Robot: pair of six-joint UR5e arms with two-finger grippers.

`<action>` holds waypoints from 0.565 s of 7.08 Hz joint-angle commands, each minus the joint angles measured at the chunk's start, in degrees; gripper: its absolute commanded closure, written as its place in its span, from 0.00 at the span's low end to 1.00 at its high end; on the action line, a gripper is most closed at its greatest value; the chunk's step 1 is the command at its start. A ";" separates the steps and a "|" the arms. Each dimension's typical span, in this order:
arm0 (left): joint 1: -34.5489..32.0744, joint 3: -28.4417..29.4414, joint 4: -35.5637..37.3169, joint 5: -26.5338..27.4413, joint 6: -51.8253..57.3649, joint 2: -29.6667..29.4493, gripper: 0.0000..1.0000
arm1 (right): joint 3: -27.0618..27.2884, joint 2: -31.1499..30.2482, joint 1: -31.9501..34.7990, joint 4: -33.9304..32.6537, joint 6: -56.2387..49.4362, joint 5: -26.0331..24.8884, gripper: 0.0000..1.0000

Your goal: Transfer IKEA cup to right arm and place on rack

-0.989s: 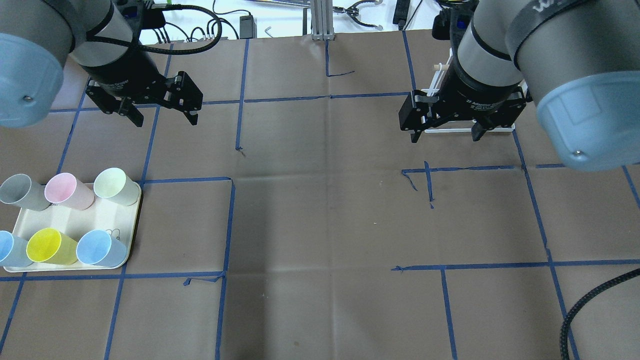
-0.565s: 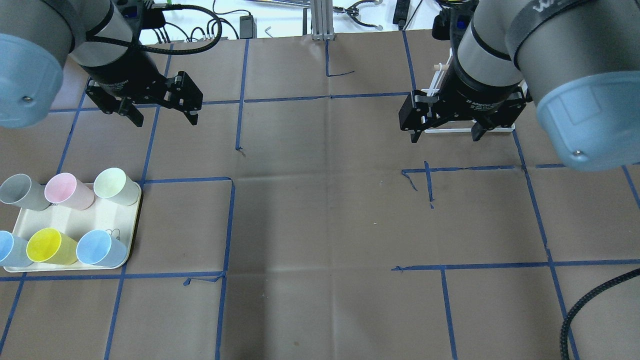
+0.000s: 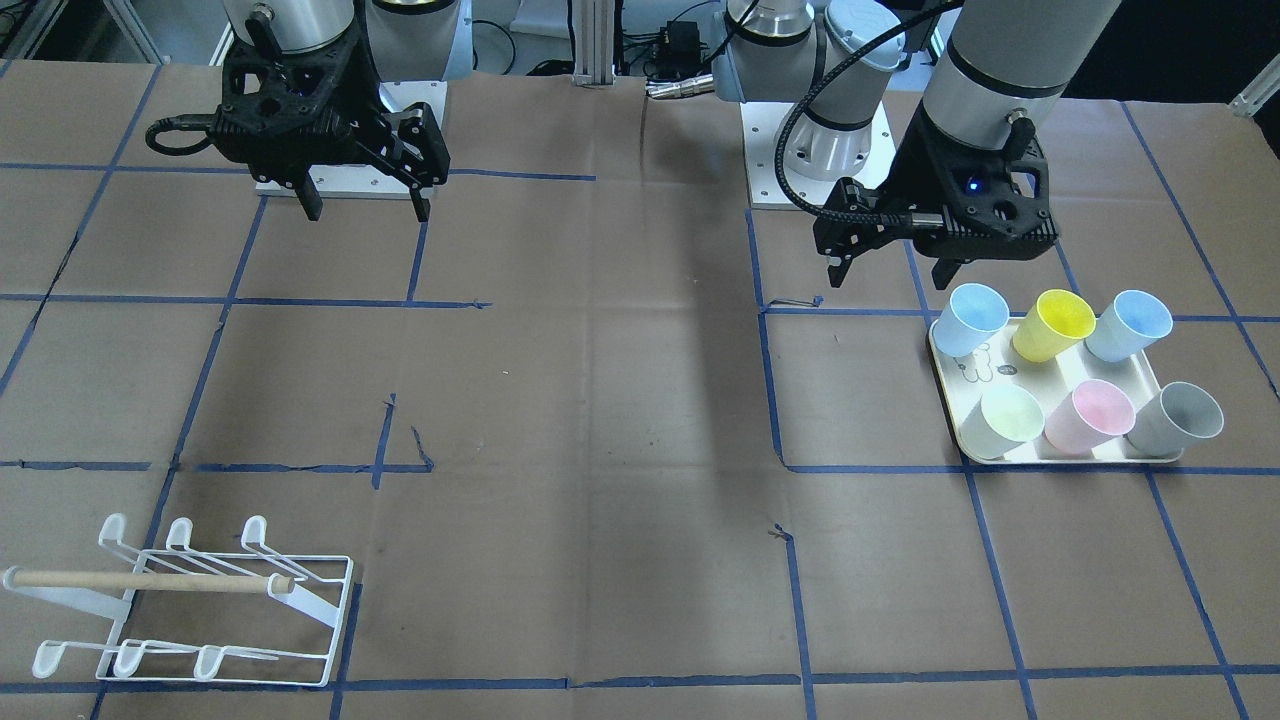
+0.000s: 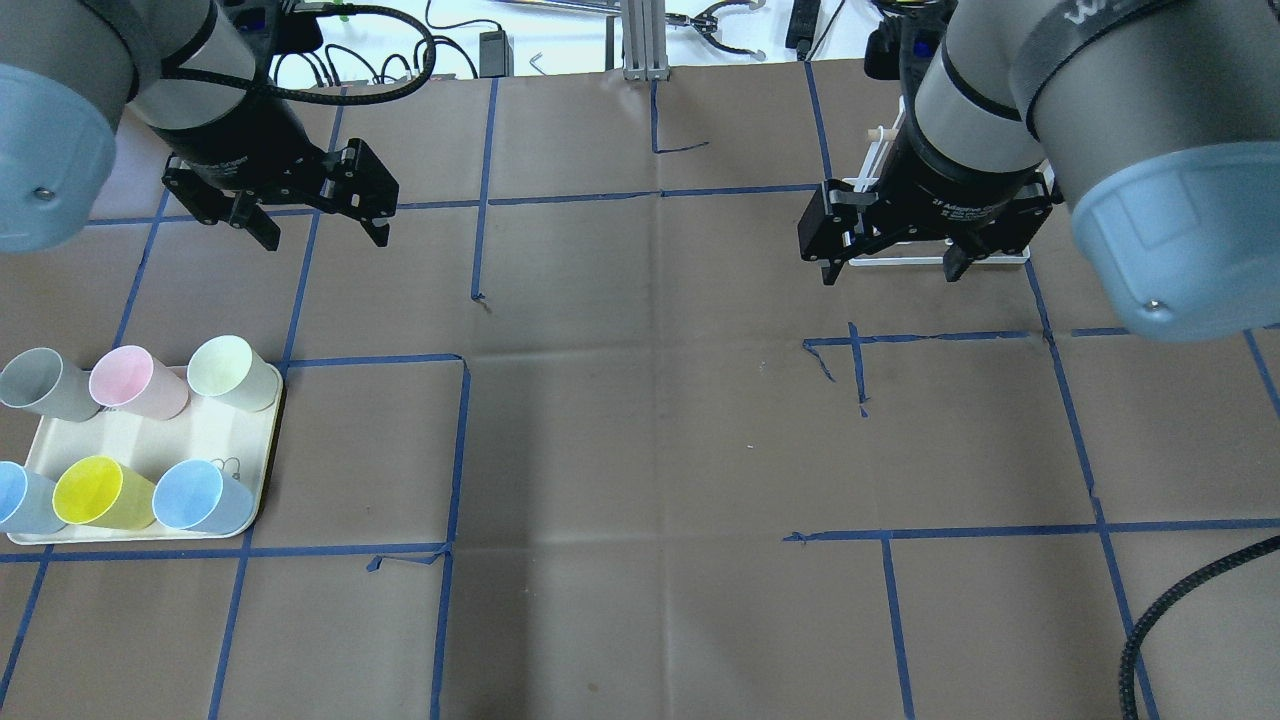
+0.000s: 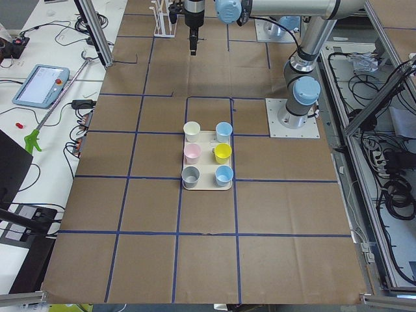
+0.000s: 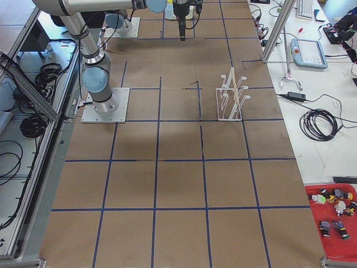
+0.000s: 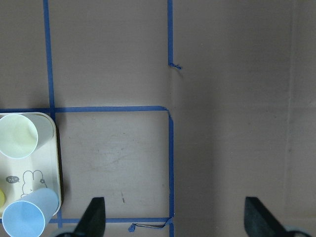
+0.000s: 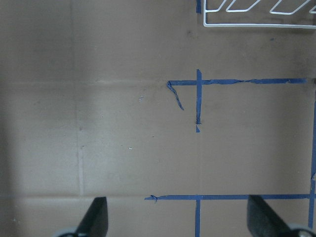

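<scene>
Several coloured cups stand upright on a cream tray (image 4: 180,435) at the table's left: grey (image 4: 40,383), pink (image 4: 135,380), pale green (image 4: 230,372), yellow (image 4: 100,492) and two blue (image 4: 200,495). My left gripper (image 4: 325,235) is open and empty, hovering above the table beyond the tray; its wrist view shows the pale green cup (image 7: 17,136) and a blue cup (image 7: 24,219) at lower left. My right gripper (image 4: 890,272) is open and empty, hovering in front of the white wire rack (image 3: 200,600), which it partly hides in the overhead view.
The rack (image 6: 231,95) with its wooden dowel stands at the table's far right side. Blue tape lines grid the brown table cover. Both arm bases sit on white plates (image 3: 340,180) at the robot's edge. A red bin of small parts (image 6: 334,215) lies off the table.
My left gripper has barely moved, still open. The right arm, the cups and the rack have not moved.
</scene>
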 commanded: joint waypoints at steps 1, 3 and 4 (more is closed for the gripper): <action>7.17 -0.32 -0.09 -0.12 6.50 0.44 0.00 | 0.09 0.00 0.00 -0.30 0.00 0.26 0.00; 15.52 -0.32 0.09 -0.21 12.25 0.45 0.00 | 0.09 0.00 0.00 -0.65 0.00 0.26 0.00; 18.00 -0.32 0.09 -0.21 16.18 0.27 0.00 | 0.17 0.00 0.00 -0.65 0.00 0.35 0.00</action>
